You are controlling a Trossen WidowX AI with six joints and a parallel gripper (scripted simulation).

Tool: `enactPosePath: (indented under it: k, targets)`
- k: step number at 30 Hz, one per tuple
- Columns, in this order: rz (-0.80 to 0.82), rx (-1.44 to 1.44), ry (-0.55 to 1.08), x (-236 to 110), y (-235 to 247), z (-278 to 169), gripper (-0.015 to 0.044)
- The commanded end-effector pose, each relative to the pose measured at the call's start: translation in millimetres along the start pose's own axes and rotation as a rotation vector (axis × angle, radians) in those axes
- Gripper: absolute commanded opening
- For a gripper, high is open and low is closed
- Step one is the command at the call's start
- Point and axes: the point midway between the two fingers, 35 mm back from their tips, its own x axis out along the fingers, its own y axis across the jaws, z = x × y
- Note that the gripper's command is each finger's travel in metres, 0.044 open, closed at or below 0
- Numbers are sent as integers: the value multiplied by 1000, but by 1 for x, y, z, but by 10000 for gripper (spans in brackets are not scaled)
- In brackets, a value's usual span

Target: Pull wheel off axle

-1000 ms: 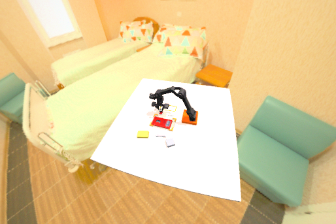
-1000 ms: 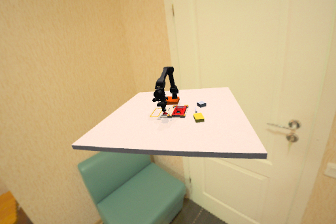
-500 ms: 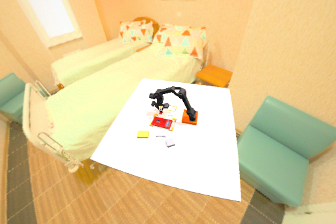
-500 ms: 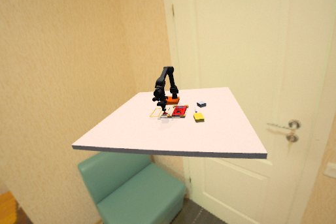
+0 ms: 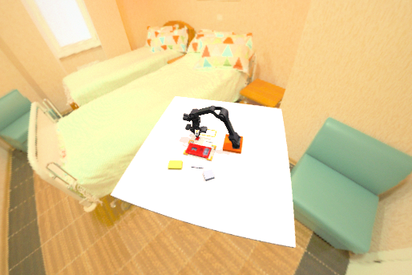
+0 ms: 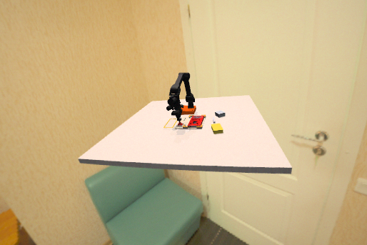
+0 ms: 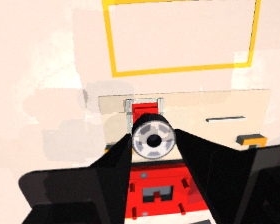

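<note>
the gripper [image 7: 153, 145] is clamped on the wheel [image 7: 153, 139], its two matte black fingers pressing the rim from either side. the wheel is a small round disc with a dark tyre, a pale grey spoked face and a dark hub hole, seen face-on in the wrist view. just behind it sits a red block in a grey bracket [image 7: 144, 110] on a flat beige plate [image 7: 191, 117], which also carries a thin grey bar [image 7: 225, 119]. beyond the plate lies the marked area [image 7: 181, 37], a yellow rectangular outline on the pale table [image 5: 240, 190], with nothing inside it. below the fingers is a glossy red tray [image 7: 158, 190] with dark slots. a yellow block [image 5: 175, 164] and a small white box [image 5: 208, 175] lie well apart from the arm
</note>
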Motion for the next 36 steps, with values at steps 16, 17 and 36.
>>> enactPosePath:
  k: [16, 17, 36]
  targets:
    - [4, -2, 0, -9, 0, 0, 0]
    - [4, -2, 0, -10, 0, 0, 0]
    - [5, -1, 0, -35, -1, 0, 0]
